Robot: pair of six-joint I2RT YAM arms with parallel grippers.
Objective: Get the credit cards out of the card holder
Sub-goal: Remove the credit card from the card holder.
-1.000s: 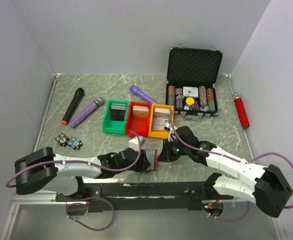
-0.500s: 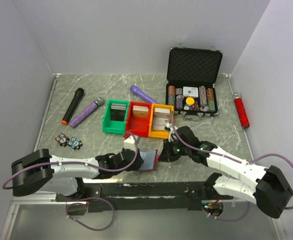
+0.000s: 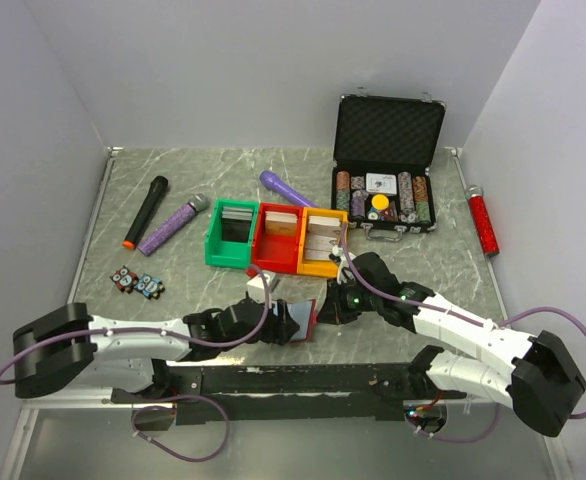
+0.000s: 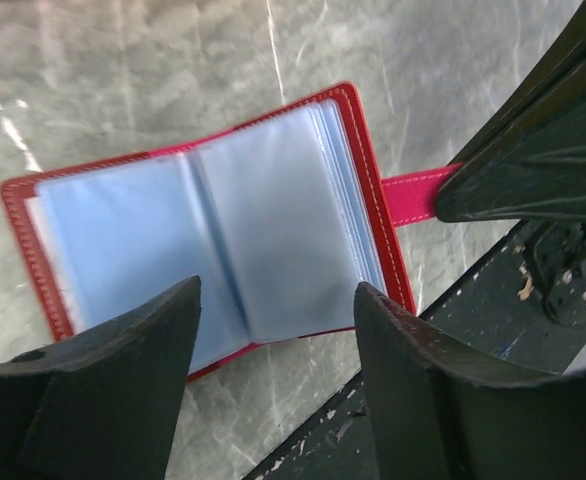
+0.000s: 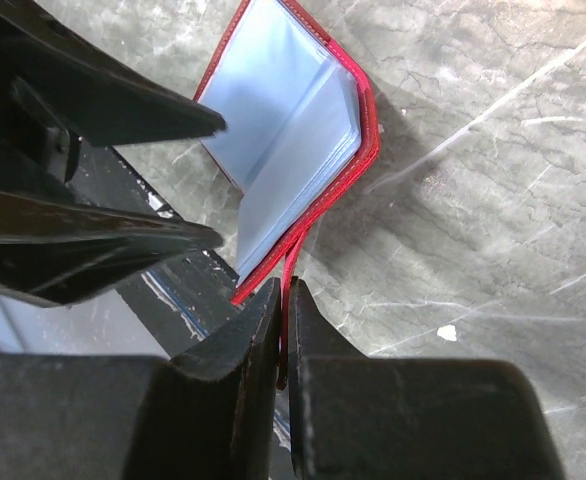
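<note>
Right end effector [image 5: 285, 300] grips the card holder [image 5: 293, 130] by its half-hidden tab [image 4: 413, 196].

Card holder [image 4: 273, 230]: red cover with pale stitching along the edge, pale blue sleeves, pinkish-red tab [image 4: 408, 195].
Table [image 3: 173, 170]: grey-green, marble-veined.
Green bin [image 3: 225, 258], red bin [image 3: 273, 260], yellow-orange bin [image 3: 318, 268].
Chip case [image 3: 388, 130]: black, with a dimpled lid lining.
Black microphone [image 3: 145, 212], orange end.
Glittery purple microphone [image 3: 173, 224], silver head.
Red tube [image 3: 485, 222].
</note>
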